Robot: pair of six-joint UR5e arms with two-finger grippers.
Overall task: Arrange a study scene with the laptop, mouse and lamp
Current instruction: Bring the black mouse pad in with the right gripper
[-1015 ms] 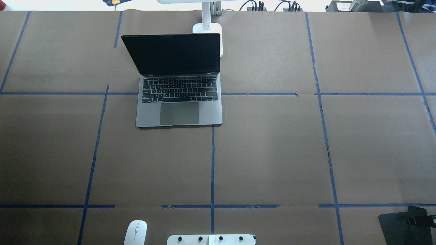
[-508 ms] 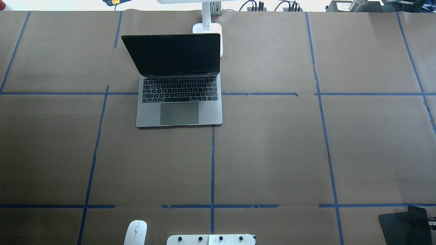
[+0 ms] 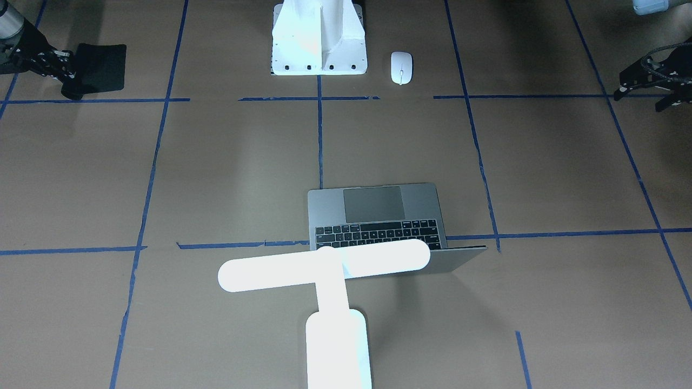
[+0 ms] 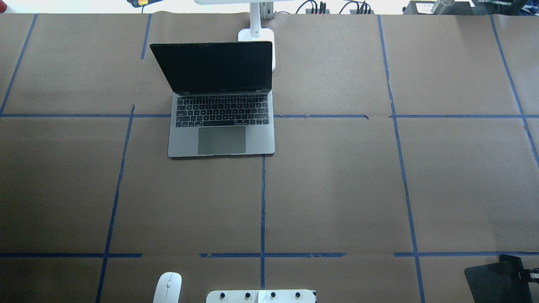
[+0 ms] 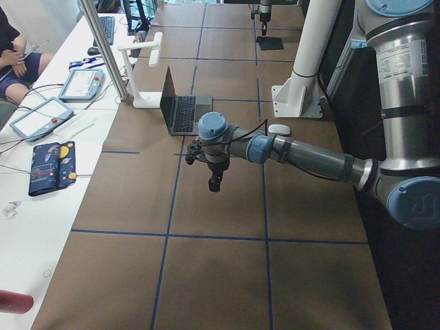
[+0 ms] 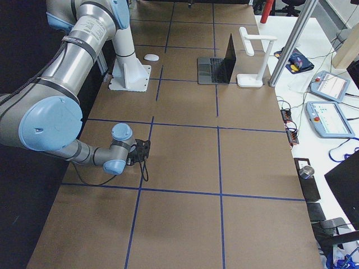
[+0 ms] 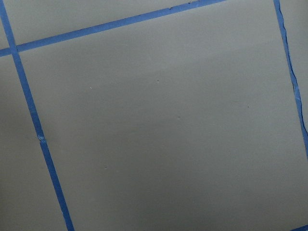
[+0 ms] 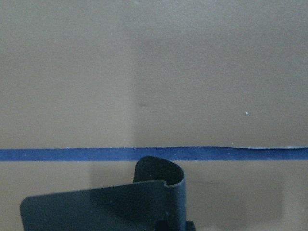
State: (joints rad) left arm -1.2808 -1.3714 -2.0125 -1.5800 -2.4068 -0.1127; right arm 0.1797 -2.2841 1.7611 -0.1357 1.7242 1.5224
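Black pad [image 4: 492,277] further left, clasped by right pincer [image 4: 525,275]; left pincer [image 5: 214,184] indeterminate; one laptop [image 4: 221,126], mouse [image 4: 167,287], lamp [image 3: 324,265].

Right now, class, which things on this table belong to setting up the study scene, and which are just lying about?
For the job:
laptop
mouse
lamp

Lying about:
black pad
white pedestal
blue tape lines
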